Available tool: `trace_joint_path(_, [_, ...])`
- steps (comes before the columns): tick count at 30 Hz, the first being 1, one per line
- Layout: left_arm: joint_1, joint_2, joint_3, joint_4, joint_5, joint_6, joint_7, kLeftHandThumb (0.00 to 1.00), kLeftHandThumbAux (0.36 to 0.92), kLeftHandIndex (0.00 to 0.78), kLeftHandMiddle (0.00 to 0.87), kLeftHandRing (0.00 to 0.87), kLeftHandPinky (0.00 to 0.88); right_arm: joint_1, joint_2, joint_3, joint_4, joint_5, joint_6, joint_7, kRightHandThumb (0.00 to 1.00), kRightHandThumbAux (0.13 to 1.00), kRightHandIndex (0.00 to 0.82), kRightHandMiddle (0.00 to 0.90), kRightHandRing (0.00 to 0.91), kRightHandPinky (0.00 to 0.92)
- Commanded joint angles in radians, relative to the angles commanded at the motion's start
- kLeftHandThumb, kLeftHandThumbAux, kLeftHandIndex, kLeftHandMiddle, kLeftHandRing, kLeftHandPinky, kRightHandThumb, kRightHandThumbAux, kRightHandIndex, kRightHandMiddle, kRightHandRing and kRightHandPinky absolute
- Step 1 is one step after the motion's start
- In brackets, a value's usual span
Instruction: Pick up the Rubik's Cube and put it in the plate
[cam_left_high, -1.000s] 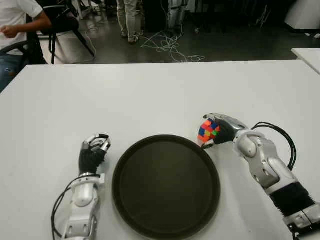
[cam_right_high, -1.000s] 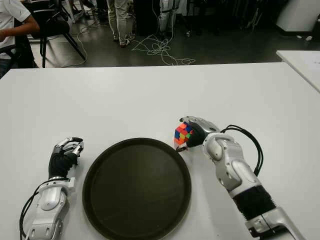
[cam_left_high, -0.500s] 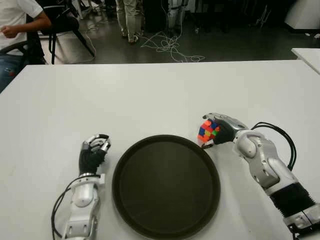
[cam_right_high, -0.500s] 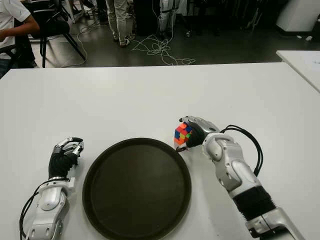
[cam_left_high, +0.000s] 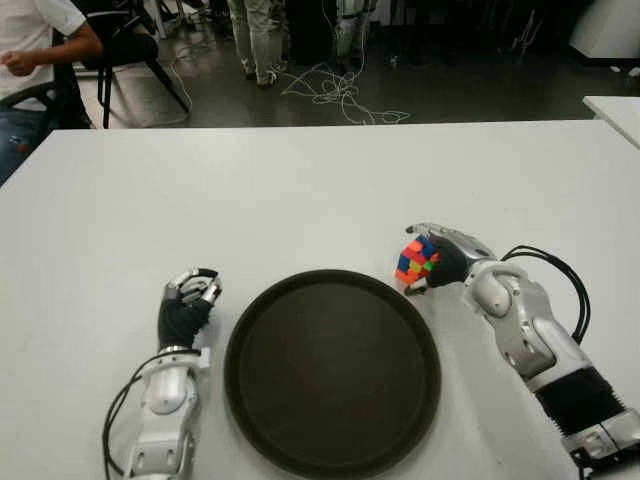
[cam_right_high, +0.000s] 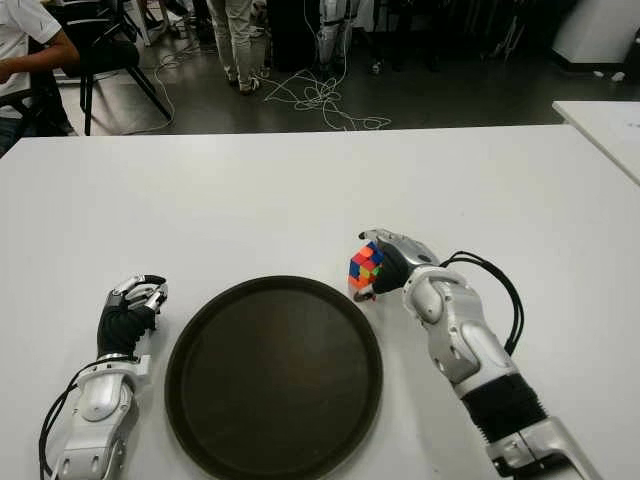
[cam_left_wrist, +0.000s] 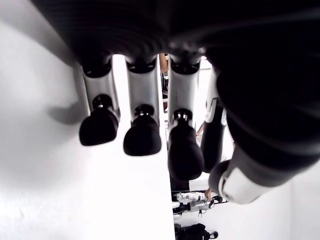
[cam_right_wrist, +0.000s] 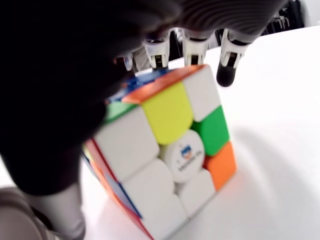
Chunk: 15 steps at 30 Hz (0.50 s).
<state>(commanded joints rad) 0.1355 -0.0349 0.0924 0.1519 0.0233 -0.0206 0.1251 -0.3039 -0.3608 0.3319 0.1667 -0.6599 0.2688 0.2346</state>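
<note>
The Rubik's Cube (cam_left_high: 416, 259) shows just outside the far right rim of the dark round plate (cam_left_high: 332, 372). My right hand (cam_left_high: 446, 256) is shut on it, fingers over its top and thumb below. In the right wrist view the cube (cam_right_wrist: 165, 150) fills the palm, with fingertips (cam_right_wrist: 226, 76) hooked over its far edge and white table beneath. I cannot tell whether the cube touches the table. My left hand (cam_left_high: 187, 300) shows left of the plate, fingers (cam_left_wrist: 142, 135) curled and holding nothing.
The white table (cam_left_high: 300, 190) stretches far beyond the plate. A seated person (cam_left_high: 35, 50) and chairs are past its far left corner, and cables (cam_left_high: 335, 90) lie on the floor. Another white table's corner (cam_left_high: 618, 108) shows at the far right.
The right hand and the cube have barely moved. The left hand and the plate have not moved.
</note>
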Motion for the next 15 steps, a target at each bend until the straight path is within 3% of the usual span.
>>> trace_joint_path(5, [-0.002,-0.002,0.003,-0.001,-0.006,0.004,-0.002,0.71,0.702,0.442,0.79,0.8,0.783,0.005,0.012,-0.011,0.006,0.011,0.002,-0.035,0.044,0.862,0.291,0.308,0.331,0.392])
trace_joint_path(8, [-0.002,-0.002,0.005,-0.003,-0.01,0.008,-0.003,0.709,0.702,0.442,0.79,0.799,0.781,0.008,0.023,-0.021,0.013,0.026,-0.002,-0.06,0.134,0.855,0.388,0.407,0.429,0.479])
trace_joint_path(9, [-0.001,-0.002,0.005,-0.003,-0.01,0.009,-0.003,0.709,0.702,0.442,0.79,0.799,0.78,0.009,0.026,-0.025,0.017,0.032,-0.004,-0.069,0.33,0.812,0.401,0.46,0.479,0.512])
trace_joint_path(11, [-0.001,-0.002,0.004,-0.004,-0.009,0.009,-0.003,0.709,0.702,0.441,0.789,0.798,0.78,0.011,0.032,-0.033,0.025,0.042,-0.015,-0.086,0.502,0.773,0.413,0.51,0.527,0.543])
trace_joint_path(13, [-0.002,-0.001,0.003,-0.003,-0.008,0.008,-0.002,0.709,0.702,0.441,0.788,0.798,0.781,0.01,0.033,-0.035,0.032,0.048,-0.025,-0.096,0.609,0.75,0.42,0.547,0.565,0.569])
trace_joint_path(15, [-0.003,-0.001,0.003,-0.003,-0.007,0.005,-0.002,0.709,0.703,0.441,0.788,0.799,0.782,0.009,0.032,-0.034,0.038,0.051,-0.034,-0.104,0.644,0.742,0.422,0.566,0.584,0.588])
